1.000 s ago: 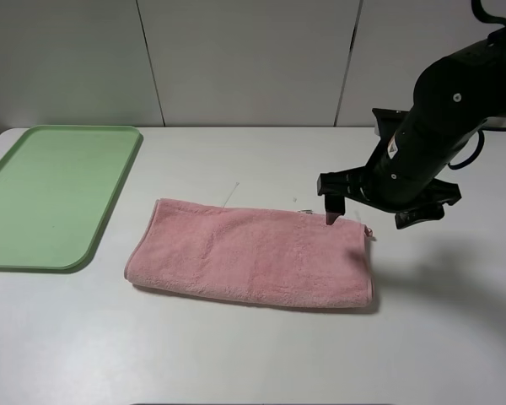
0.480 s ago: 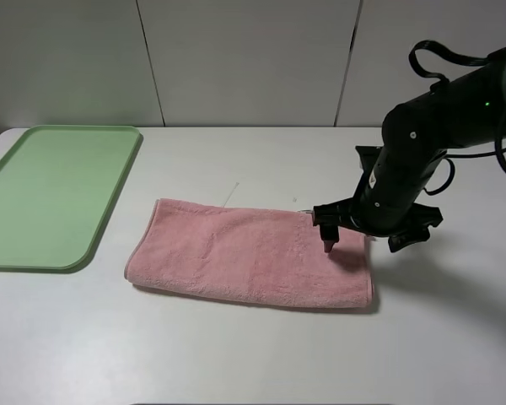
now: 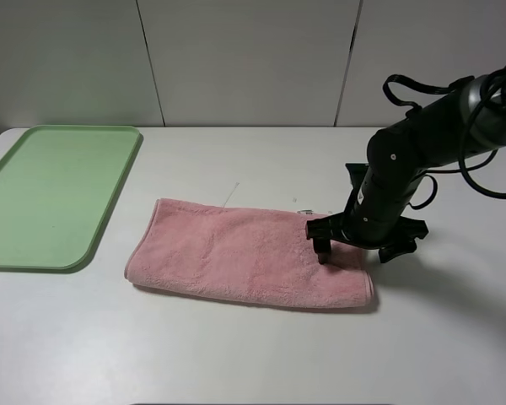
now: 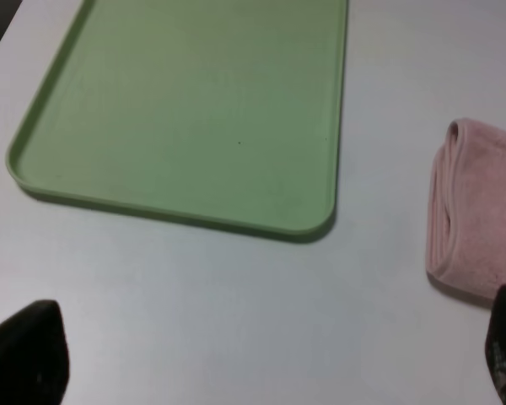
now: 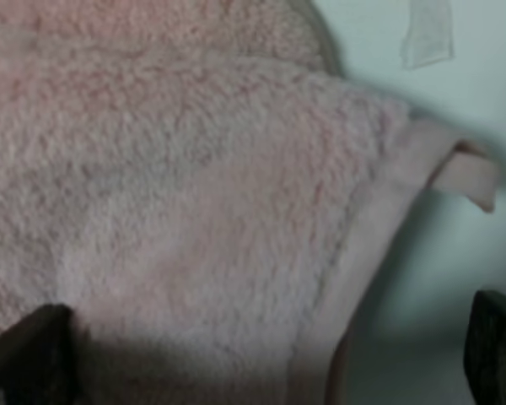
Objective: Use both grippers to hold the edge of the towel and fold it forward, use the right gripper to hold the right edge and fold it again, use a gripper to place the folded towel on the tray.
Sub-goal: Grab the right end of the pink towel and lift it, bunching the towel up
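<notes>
Exterior high view: the right gripper [image 3: 354,251] is low over the right end of the towel [image 3: 236,253], jaws spread wide and closed on nothing. One finger [image 3: 322,251] stands on the pink terry about midway between the near and far hems. The other is past the cloth's right border, over the white table [image 3: 236,354]. From this gripper the towel runs away to the left as a long band, folded once. The pale green tray [image 3: 51,194] lies well apart, beyond the towel's far end.

Right wrist view: the edge of the towel [image 5: 354,270] and its small corner loop [image 5: 468,177] lie between the two dark fingertips.

Left wrist view: the left gripper [image 4: 266,363] hangs over bare table, fingers wide apart and holding nothing. The tray lies ahead of it, and the towel's folded end is near one fingertip.
</notes>
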Motion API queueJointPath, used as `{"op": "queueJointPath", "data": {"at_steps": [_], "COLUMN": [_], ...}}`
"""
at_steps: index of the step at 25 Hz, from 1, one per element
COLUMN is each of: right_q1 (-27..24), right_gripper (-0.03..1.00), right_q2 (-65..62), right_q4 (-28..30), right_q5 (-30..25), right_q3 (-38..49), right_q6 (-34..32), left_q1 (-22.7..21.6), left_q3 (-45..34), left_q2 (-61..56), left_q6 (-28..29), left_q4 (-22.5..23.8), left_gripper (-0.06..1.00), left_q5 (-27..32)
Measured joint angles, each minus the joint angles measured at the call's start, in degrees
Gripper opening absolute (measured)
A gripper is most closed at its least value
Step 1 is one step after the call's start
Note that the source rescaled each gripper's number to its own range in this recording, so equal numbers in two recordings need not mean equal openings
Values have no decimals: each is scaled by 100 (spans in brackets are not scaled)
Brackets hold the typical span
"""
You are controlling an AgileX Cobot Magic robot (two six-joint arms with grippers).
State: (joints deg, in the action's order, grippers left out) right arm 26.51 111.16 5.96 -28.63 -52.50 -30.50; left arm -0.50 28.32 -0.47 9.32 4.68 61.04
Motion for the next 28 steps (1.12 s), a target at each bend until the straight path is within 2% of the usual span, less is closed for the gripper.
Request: {"op": "queueJointPath", "data": {"at_steps": [4,6,7,11,14,20,28], "right_q1": [0,0,0,17,17,-74,-657], "right_gripper": [100,91,84,37,7,7,7], "right_q2": [43,48,57,88,88,102,195], "right_q4": [0,-36,-81,-181,-144,78,285], "right_q5": [13,46,85,269,294,160,-625], "right_q3": [-8,-13,-13,-39,-56,-157,-891], "right_q6": [7,29,53,202,262,305,1048], "left_q1": [0,0,0,0,0,0,0], "left_q3": [0,0,0,0,0,0,0], "left_q2": [0,0,0,0,0,0,0], "left_q6": [0,0,0,0,0,0,0], "left_q4": [0,0,0,0,0,0,0], "left_gripper": [100,100,100,100,100,100,100], "left_q5": [0,0,0,0,0,0,-5]}}
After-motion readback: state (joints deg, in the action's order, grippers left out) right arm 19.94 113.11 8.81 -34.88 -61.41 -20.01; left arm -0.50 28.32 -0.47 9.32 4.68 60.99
